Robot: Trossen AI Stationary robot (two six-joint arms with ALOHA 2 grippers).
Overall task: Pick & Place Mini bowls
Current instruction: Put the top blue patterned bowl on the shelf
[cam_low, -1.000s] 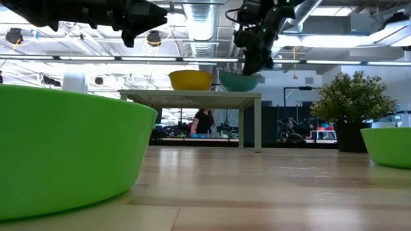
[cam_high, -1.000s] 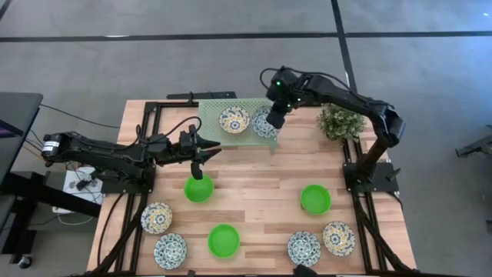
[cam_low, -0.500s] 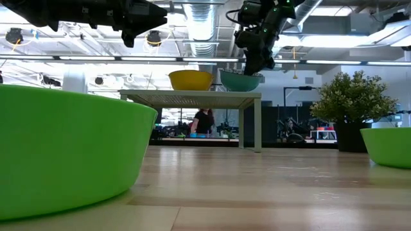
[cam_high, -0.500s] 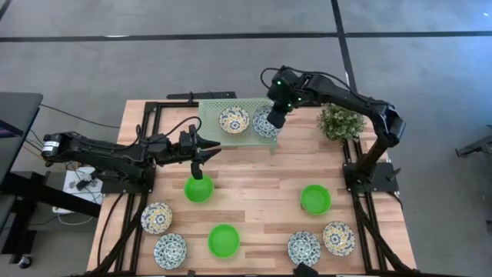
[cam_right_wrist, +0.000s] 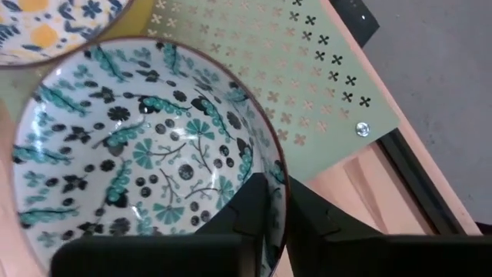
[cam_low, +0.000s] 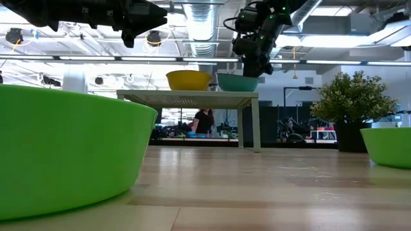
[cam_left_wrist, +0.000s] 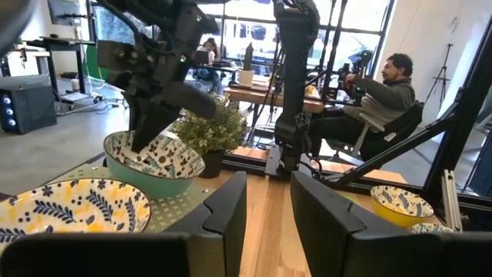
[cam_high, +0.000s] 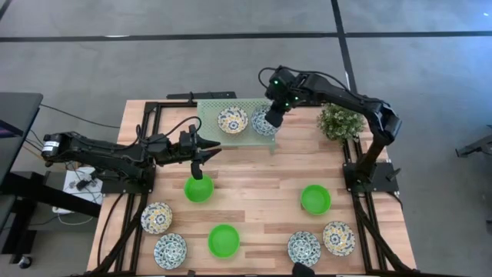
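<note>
Right gripper: the right gripper [cam_high: 269,121] is placed over the pale green perforated metal rack [cam_high: 211,112] at the far edge of the wooden table [cam_high: 254,185]. Its fingers straddle the rim of the white mini bowl with teal floral pattern [cam_right_wrist: 138,154], one finger inside and one outside. The fingers are seen only slightly parted; whether the rim is gripped or just released cannot be told.

Bowl on rack: the teal-patterned bowl is set on the rack, just beside the white mini bowl with yellow-blue floral pattern [cam_high: 233,120], which is nearer the rack's middle.

Left gripper: the left gripper [cam_high: 201,158] hangs above the table's left half, its fingers parted and nothing held between them.

Key relation: the plain bright green mini bowl [cam_high: 198,189] lies just beyond the left fingertips, toward the near edge; the left arm is judged clearly the nearer arm to it.

Other bowls: two more green bowls [cam_high: 224,241] [cam_high: 315,199] sit one near the near edge, left of its middle, and one about mid-table on the right; four patterned bowls sit toward the two near corners.

Bystander: a small potted plant [cam_high: 340,121] stands at the far right corner.
</note>
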